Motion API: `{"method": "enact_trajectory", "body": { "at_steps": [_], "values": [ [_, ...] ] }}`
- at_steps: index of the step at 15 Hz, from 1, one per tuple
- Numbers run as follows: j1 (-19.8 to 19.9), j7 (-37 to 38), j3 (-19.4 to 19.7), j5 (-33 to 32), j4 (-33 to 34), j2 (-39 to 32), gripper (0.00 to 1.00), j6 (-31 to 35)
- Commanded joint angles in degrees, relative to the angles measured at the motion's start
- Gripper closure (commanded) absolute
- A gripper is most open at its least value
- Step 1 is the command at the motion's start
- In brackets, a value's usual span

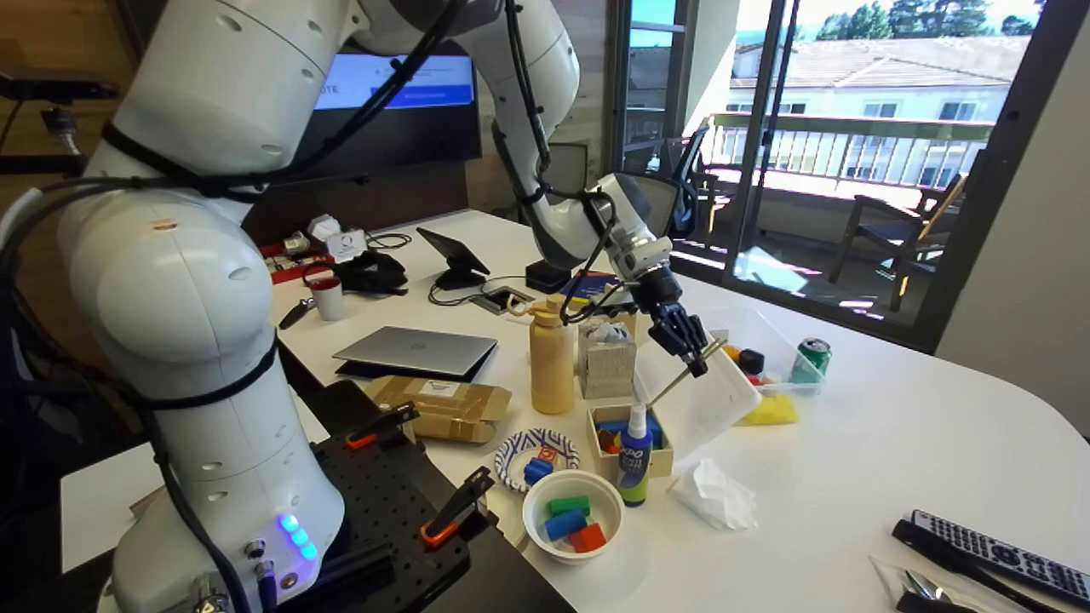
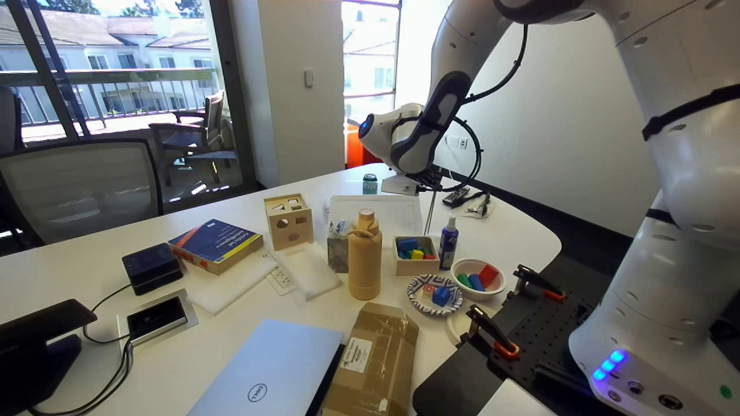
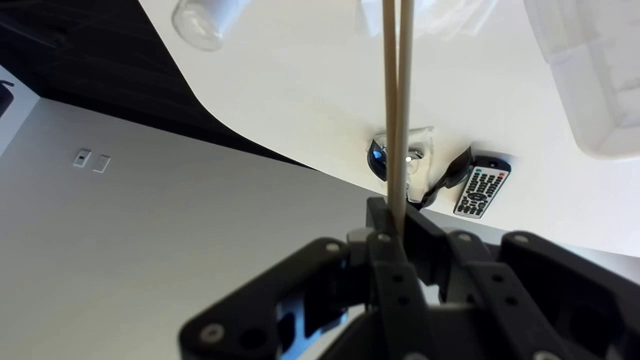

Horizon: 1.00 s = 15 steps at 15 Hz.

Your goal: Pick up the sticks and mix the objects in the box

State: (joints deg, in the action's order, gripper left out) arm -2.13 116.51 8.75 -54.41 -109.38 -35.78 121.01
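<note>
My gripper is shut on the pair of thin pale sticks, which also show in the wrist view, standing side by side between the fingertips. The sticks slant down toward the back of the small tan box. In an exterior view the sticks reach down to the box's far edge. I cannot tell whether their lower ends are inside it. The box holds blue, yellow and red blocks. It is out of the wrist view.
A blue spray bottle stands close against the box. A white bowl and a patterned plate with blocks are beside it. A tan bottle and a tilted white lid stand near. Crumpled tissue lies on the table.
</note>
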Motion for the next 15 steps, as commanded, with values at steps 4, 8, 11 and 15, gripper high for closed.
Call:
{"method": "enact_trajectory", "body": {
  "at_steps": [4, 8, 11, 15],
  "values": [
    [-0.3, 0.0, -0.3, 1.9, 6.3, -7.2, 0.98, -2.5],
    [-0.9, 0.9, 0.2, 1.0, 9.6, -10.6, 0.98, -1.3],
    [-1.4, 1.1, 0.5, 0.8, 12.6, -13.1, 0.98, -1.1],
    [-1.3, -0.4, -0.2, 1.5, 15.7, -15.4, 0.98, 0.0]
  ]
}}
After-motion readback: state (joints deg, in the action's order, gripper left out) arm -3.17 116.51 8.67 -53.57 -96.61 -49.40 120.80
